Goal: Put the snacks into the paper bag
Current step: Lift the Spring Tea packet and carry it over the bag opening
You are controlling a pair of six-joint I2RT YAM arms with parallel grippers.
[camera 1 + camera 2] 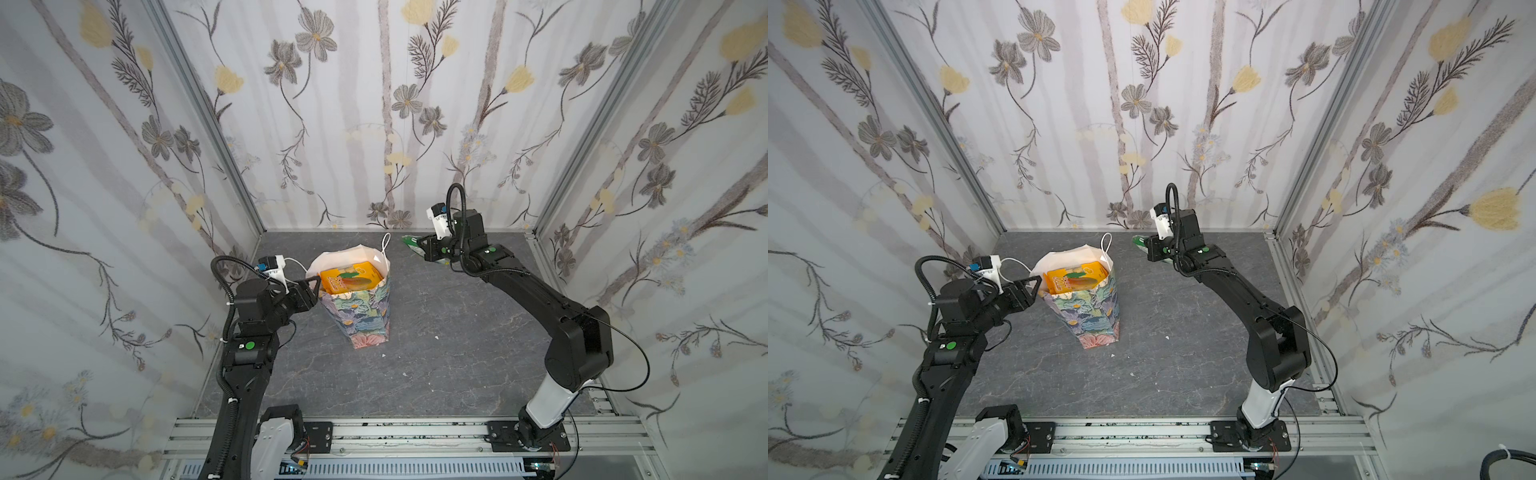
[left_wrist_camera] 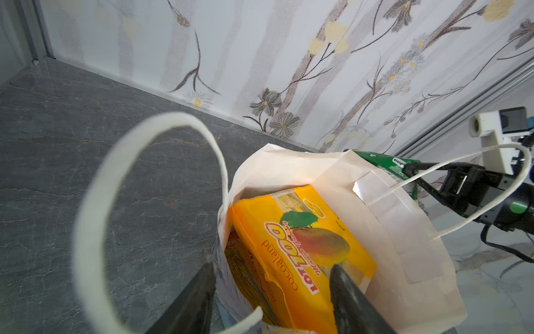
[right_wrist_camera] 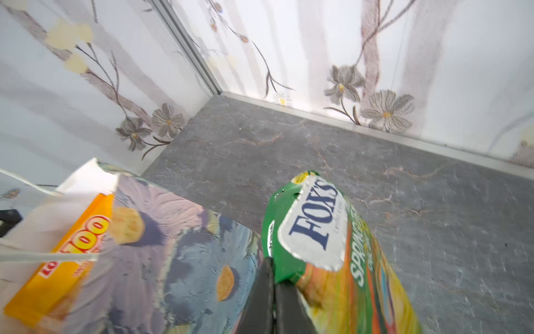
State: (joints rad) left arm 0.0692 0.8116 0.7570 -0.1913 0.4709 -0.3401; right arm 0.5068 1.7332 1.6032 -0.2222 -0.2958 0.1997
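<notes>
Both top views show the paper bag (image 1: 365, 320) upright on the surface (image 1: 457, 332), a mango pack (image 1: 353, 280) poking from its mouth. At its nine o'clock the left end effector (image 1: 316, 286) straddles the rim, released. At two o'clock the right end effector (image 1: 422, 246) pinches a green FOX'S packet (image 1: 409, 242).

Robot test cell, lab-type rig. Floral-wallpaper panels (image 1: 332, 104) box in three sides, held by aluminium framing (image 1: 199, 95). Grey stone-look tabletop (image 1: 457, 353). Left arm (image 1: 245, 374) and right arm (image 1: 540, 299) bolted to a slotted aluminium rail (image 1: 415, 432); cable duct (image 1: 374, 469) beneath.
</notes>
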